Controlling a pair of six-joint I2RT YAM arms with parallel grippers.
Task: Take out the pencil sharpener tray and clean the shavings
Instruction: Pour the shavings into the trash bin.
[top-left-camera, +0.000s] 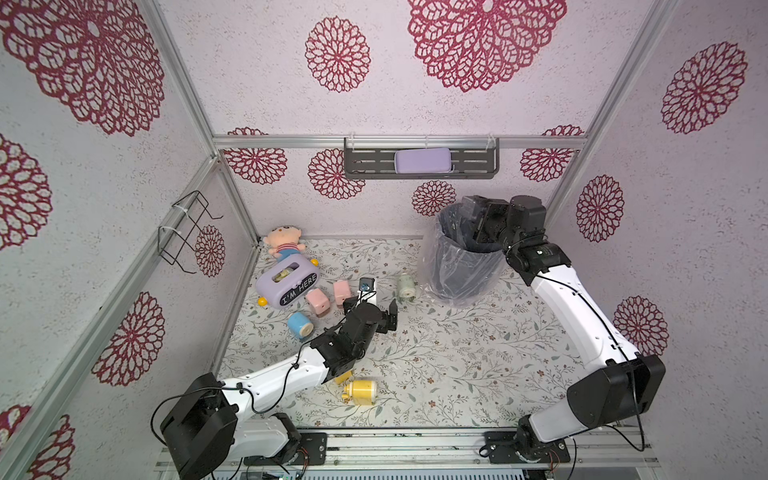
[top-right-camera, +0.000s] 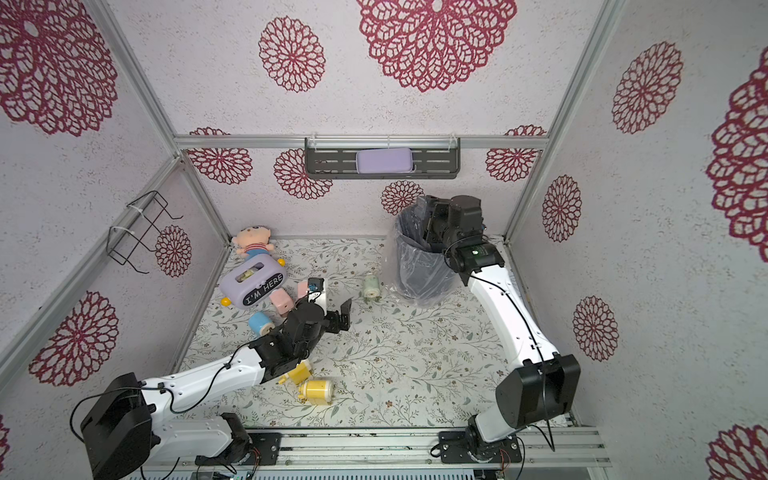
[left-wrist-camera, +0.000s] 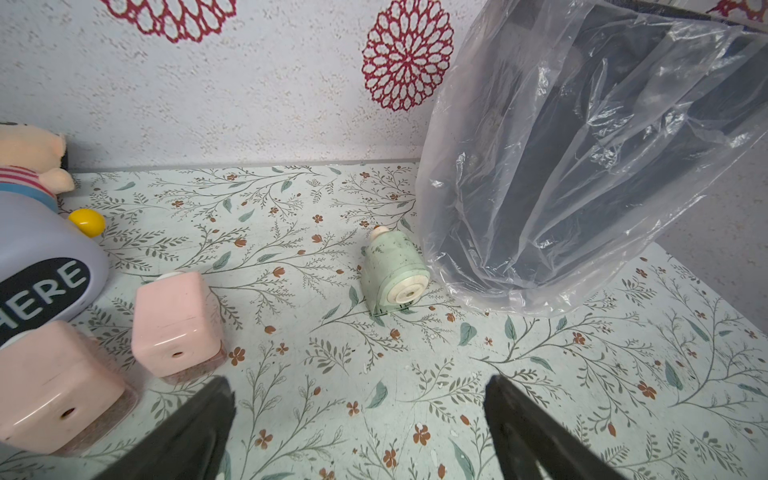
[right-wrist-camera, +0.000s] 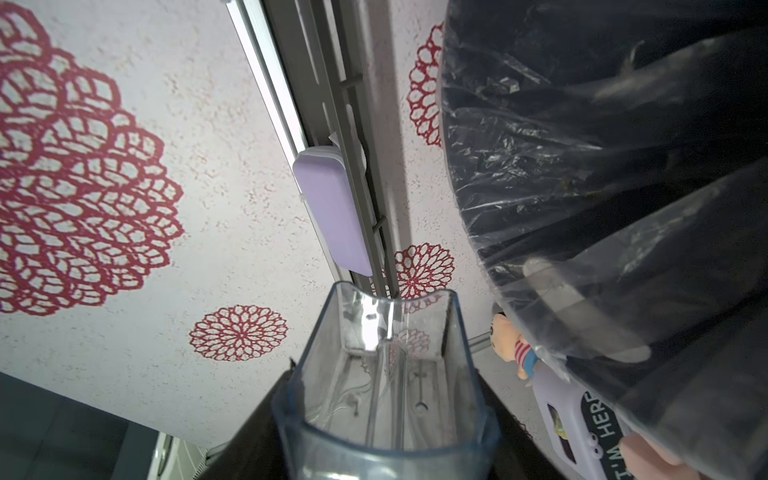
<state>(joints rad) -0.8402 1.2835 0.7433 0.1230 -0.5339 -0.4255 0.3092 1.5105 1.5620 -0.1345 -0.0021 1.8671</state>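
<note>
Right tool (right-wrist-camera: 380, 440) pinches the clear sharpener tray (right-wrist-camera: 386, 365) by its closed end, at the lined bin (right-wrist-camera: 602, 166). Likely light, stiff, slick plastic; grip the side walls. Left tool (left-wrist-camera: 359, 395) spread, empty.

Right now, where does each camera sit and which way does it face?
Both top views: high up, looking down on the table; left arm, right arm show.
Left wrist: low, facing green sharpener and bin; open left fingers show.
Right wrist: at the bin, facing back wall; right fingers grip clear tray.
Shared: bin.
</note>
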